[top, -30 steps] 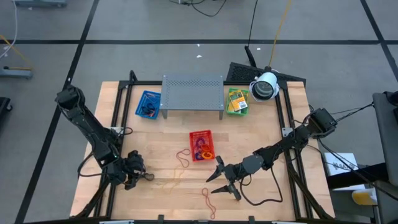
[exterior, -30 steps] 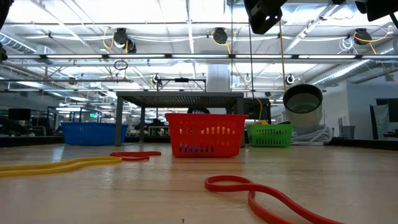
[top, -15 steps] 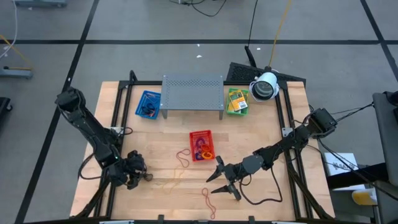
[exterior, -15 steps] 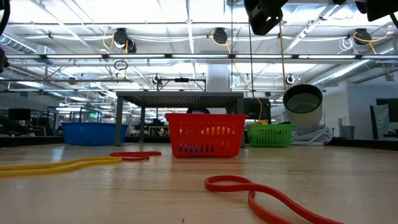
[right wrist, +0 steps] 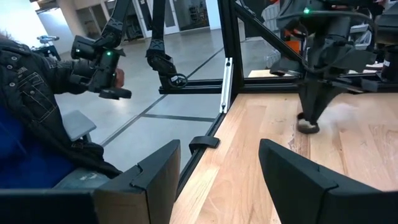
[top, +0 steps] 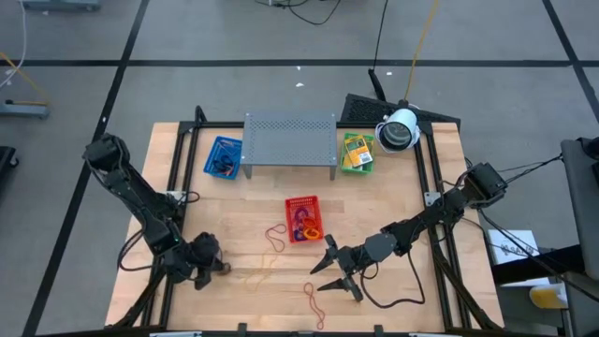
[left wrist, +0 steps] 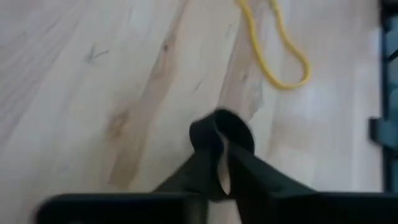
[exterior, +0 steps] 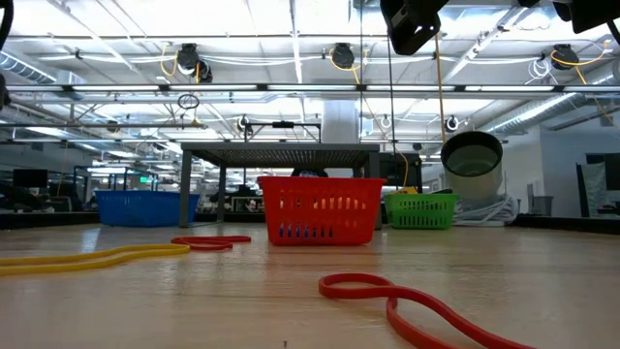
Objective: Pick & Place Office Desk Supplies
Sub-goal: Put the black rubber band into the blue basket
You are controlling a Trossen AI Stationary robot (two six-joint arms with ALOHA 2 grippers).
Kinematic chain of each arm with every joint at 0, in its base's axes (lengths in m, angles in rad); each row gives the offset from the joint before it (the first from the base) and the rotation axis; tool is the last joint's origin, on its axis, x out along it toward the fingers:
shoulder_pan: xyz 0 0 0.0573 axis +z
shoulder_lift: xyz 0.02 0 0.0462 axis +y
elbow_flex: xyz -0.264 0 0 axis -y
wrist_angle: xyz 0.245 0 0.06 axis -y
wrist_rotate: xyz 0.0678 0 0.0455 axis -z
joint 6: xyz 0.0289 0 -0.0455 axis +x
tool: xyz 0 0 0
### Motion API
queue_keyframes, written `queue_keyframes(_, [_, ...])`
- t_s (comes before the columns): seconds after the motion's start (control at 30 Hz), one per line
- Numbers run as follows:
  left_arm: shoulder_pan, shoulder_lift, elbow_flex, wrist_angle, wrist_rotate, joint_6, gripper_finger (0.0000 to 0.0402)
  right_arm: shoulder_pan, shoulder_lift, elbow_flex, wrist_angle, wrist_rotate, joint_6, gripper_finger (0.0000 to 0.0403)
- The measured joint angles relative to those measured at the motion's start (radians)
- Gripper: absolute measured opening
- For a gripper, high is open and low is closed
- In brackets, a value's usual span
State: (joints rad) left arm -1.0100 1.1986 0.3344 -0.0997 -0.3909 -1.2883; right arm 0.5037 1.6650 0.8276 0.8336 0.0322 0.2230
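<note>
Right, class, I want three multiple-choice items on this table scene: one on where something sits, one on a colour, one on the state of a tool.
1. Where does the red mesh basket sit?
A. near the middle of the table, in front of the grey perforated rack
B. on top of the rack
C. at the table's left edge

2. What colour is the basket beside the rack's left end?
A. green
B. blue
C. yellow

3. How does the left tool stand?
A. raised high above the baskets
B. spread wide over the yellow band
C. low at the wooden tabletop, fingers drawn together on a small black rubber-band loop

Answers:
1 A: the high view shows it clear of the rack, mid-table.
2 B: the blue basket lies there; the green one is on the right.
3 C: the left wrist view shows the closed tips pinching the loop.
</note>
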Motion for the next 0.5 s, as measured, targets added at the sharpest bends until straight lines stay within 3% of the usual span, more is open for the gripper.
queue_keyframes(0.07, [0.001,0.0,0.0,0.037,-0.025,-0.012,0.0015,0.0,0.0,0.0,0.001,0.0,0.0,0.0208])
queue_keyframes(0.2, [0.002,0.0,0.0,0.15,-0.139,0.027,0.0008,0.0,0.0,0.0,0.007,0.001,0.0,0.0208])
queue_keyframes(0.33, [0.016,-0.001,0.0,0.326,-0.283,0.241,0.0005,0.0,0.0,0.0,0.008,0.001,0.0,0.0208])
queue_keyframes(0.5, [0.084,-0.032,0.0,0.498,-0.369,0.548,0.0004,0.0,0.0,0.0,0.015,0.027,-0.002,0.0208])
